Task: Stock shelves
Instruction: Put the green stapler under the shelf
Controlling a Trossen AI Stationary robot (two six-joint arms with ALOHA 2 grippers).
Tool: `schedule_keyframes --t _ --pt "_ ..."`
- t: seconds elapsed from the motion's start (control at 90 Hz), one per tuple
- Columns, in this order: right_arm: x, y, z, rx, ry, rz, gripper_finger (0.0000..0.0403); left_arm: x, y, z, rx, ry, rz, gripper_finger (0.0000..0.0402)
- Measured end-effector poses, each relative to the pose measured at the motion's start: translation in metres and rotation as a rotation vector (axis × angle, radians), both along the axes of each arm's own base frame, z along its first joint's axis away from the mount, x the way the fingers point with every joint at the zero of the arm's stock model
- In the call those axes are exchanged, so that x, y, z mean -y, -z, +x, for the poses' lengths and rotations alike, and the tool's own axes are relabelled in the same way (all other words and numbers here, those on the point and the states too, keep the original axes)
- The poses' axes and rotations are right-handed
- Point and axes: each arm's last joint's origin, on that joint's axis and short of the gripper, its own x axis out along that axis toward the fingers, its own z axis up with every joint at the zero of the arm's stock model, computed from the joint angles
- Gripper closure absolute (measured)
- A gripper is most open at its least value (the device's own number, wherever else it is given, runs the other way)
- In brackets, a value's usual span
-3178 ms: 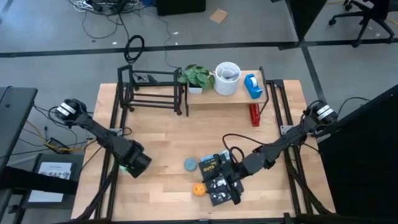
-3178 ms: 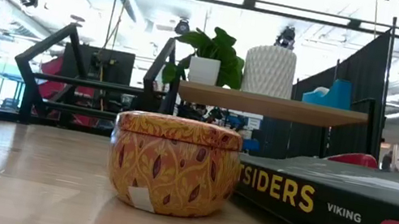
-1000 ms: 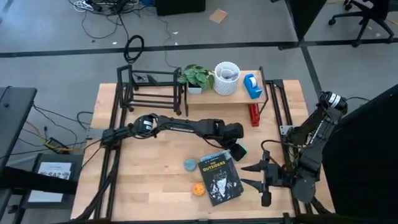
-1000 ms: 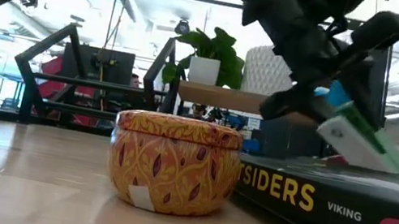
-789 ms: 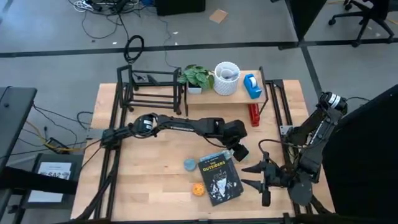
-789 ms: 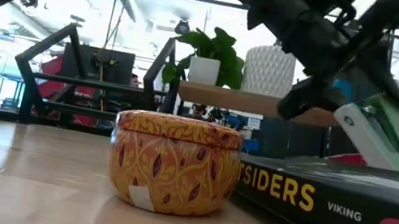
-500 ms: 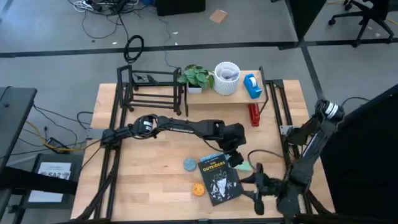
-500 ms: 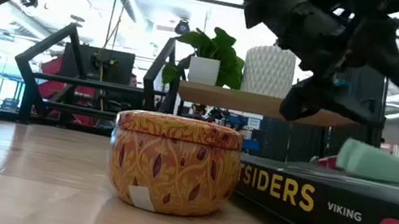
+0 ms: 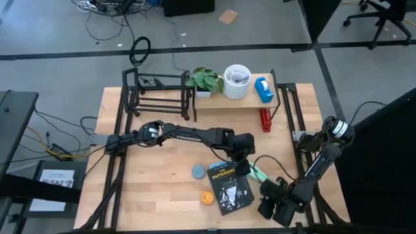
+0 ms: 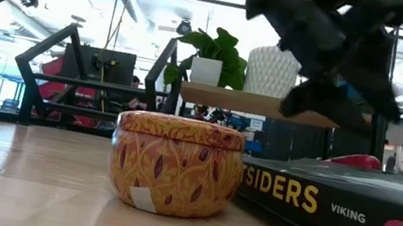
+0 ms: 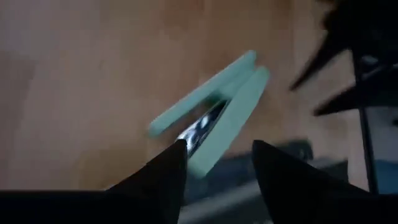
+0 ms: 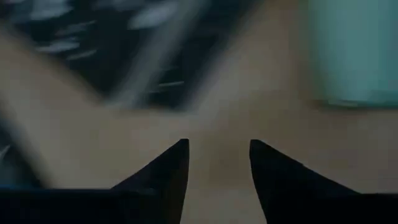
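A mint-green stapler [image 9: 257,173] lies flat on the tabletop just right of the black book [image 9: 229,186]; the left wrist view shows the stapler [image 11: 211,115] lying aslant. My left gripper [image 9: 245,160] hangs open over the stapler's far end, its fingers on either side of that end, and I see no touch. My right gripper [image 9: 268,195] is open low over the table's near right, with the stapler [image 12: 348,50] ahead of it. The shelves stand at the far edge: a wooden-topped stand [image 9: 221,99] and a black rod rack [image 9: 159,94].
On the stand are a plant [image 9: 207,80], a white vase [image 9: 238,81] and a blue tape dispenser [image 9: 263,89]. A red object [image 9: 265,120] lies by the stand's leg. An orange tin [image 10: 174,166] and a grey-blue disc [image 9: 198,171] sit left of the book.
My left gripper carried the stapler tilted, came down toward the near edge beside the book and let it go; the stapler now lies flat on the table. My right gripper has swung toward the near edge, closer to the stapler, and tipped downward.
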Motion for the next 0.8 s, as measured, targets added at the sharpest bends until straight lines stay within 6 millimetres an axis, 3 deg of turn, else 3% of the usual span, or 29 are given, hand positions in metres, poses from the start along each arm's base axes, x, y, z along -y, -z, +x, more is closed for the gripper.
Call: schedule_keyframes --t 0.189,0.356,0.589,0.8 --pt "0.006 -0.002 0.001 -0.025 0.009 -0.026 0.0276 0.005 0.015 0.013 0.099 -0.051 0.058 0.0245" --pt "0.012 -0.002 0.005 -0.049 0.017 -0.045 0.0279 -0.009 0.026 0.015 0.072 -0.142 0.126 0.0245" --pt "0.028 -0.007 0.003 -0.106 0.110 -0.124 0.0280 -0.030 0.042 0.013 -0.032 -0.174 0.055 0.0246" --pt "0.047 -0.028 -0.009 -0.066 0.173 -0.240 0.0282 -0.019 0.052 0.013 -0.068 -0.113 -0.012 0.0246"
